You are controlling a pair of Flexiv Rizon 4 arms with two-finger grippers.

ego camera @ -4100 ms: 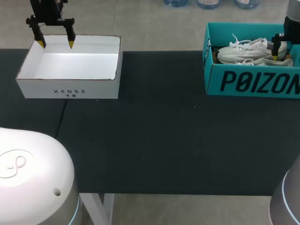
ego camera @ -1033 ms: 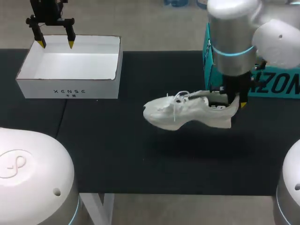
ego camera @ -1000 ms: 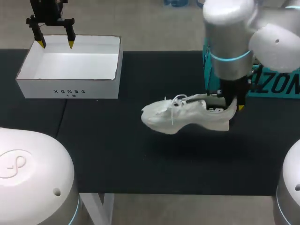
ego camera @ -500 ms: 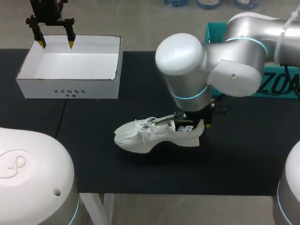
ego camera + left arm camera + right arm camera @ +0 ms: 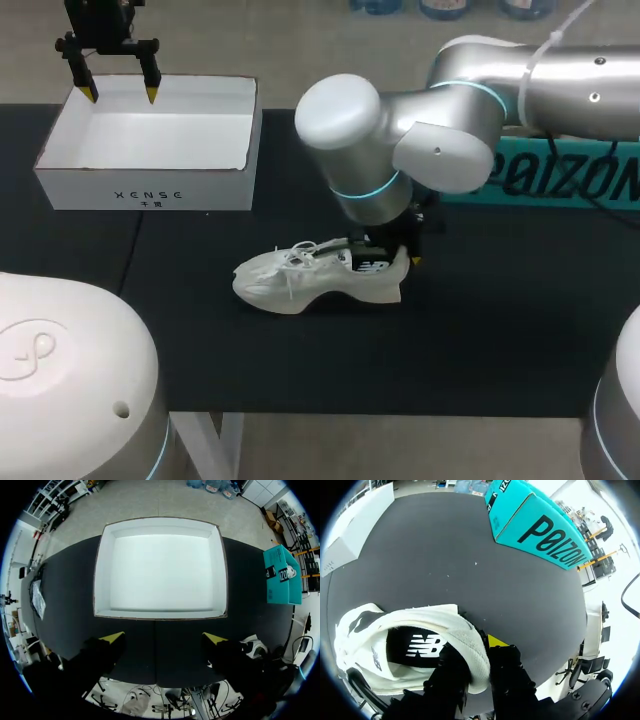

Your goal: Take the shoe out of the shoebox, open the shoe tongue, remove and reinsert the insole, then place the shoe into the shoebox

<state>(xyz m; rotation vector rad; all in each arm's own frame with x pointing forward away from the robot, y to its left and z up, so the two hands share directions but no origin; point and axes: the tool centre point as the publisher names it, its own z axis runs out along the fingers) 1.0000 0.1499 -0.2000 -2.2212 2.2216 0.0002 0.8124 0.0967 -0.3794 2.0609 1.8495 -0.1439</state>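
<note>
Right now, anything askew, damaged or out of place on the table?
Nothing stands out. The shoe is upright, sole down, mid-table, with the right gripper shut on its heel collar. The white box is empty and undamaged, the left gripper open above its far wall. What shows of the teal shoebox looks intact.

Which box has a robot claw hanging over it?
The white open cardboard box, at the left: the left gripper hangs over its far rim. The teal shoebox has no gripper above it.
</note>
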